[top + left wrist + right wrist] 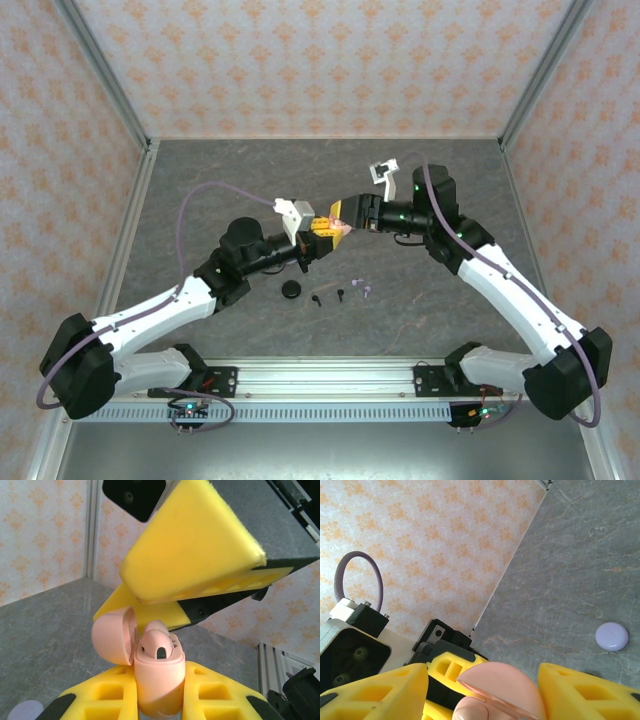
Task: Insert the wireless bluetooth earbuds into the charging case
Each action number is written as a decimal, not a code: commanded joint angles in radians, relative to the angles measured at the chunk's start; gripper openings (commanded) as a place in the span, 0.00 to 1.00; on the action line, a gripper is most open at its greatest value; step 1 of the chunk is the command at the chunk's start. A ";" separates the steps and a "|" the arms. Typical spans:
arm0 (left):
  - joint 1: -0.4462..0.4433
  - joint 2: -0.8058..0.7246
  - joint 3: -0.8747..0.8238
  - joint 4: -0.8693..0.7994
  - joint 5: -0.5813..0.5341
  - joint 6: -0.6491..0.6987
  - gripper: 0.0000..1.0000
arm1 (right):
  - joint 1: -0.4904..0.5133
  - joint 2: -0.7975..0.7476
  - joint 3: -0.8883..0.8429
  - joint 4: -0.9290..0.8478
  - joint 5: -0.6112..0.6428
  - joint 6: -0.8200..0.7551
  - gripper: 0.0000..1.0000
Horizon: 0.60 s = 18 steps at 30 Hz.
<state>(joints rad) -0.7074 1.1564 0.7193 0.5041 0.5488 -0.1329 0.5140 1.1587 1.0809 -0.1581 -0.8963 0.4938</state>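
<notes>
**Pink case held mid-air between both claws**

The pink case (159,680) is upright with its lid (112,635) hinged open toward the right claw. A pink earbud (159,647) sits in the well, with its rounded top showing. The case is lifted above the middle of the table (200,190).

The left claw (160,696) is clamped on the case body, with a yellow finger (107,692) on each side. The right claw (482,690) has its fingers apart, and the open lid lies between them. Whether the lid touches its pads can't be told.

Both arms reach in from the near corners with their elbows out. Their wrists meet nose to nose at the table centre.

On the table just near of the claws lie a black case (291,290), two black earbuds (316,299) and two small lilac earbuds (363,290). A lilac case (612,636) also lies flat on the table.
</notes>
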 commanded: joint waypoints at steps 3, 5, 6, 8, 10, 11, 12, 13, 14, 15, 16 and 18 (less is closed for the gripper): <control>-0.011 0.003 0.025 0.013 0.011 0.004 0.00 | 0.006 -0.088 -0.023 0.058 0.003 -0.038 0.58; -0.010 0.003 0.025 0.011 0.010 0.004 0.00 | 0.006 -0.105 -0.037 0.068 0.018 -0.043 0.58; -0.011 0.003 0.026 0.011 0.010 0.003 0.00 | 0.007 -0.112 -0.043 0.070 0.024 -0.044 0.57; -0.012 0.003 0.024 0.011 0.008 0.004 0.00 | 0.006 -0.116 -0.048 0.066 0.035 -0.047 0.57; -0.012 0.003 0.023 0.011 0.005 0.004 0.00 | 0.006 -0.114 -0.043 0.038 0.051 -0.061 0.57; -0.011 0.001 0.024 0.011 0.002 0.004 0.00 | 0.006 -0.113 -0.039 0.013 0.064 -0.072 0.57; -0.012 0.000 0.022 0.011 -0.001 0.004 0.00 | 0.006 -0.113 -0.031 -0.012 0.083 -0.087 0.58; -0.012 -0.002 0.022 0.008 -0.009 0.004 0.00 | 0.006 -0.113 -0.024 -0.044 0.105 -0.101 0.58; -0.012 -0.001 0.023 0.004 -0.018 0.003 0.00 | 0.006 -0.114 -0.013 -0.088 0.140 -0.120 0.58; -0.012 -0.002 0.023 -0.006 -0.032 0.003 0.00 | 0.005 -0.116 0.001 -0.129 0.180 -0.141 0.58; -0.012 -0.001 0.027 -0.020 -0.045 0.003 0.00 | 0.005 -0.119 0.011 -0.162 0.219 -0.155 0.58; -0.012 0.010 0.041 -0.072 -0.079 0.010 0.00 | 0.004 -0.133 0.026 -0.224 0.332 -0.178 0.58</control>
<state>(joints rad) -0.7139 1.1568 0.7212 0.4805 0.5278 -0.1322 0.5163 1.0554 1.0550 -0.2718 -0.7273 0.3832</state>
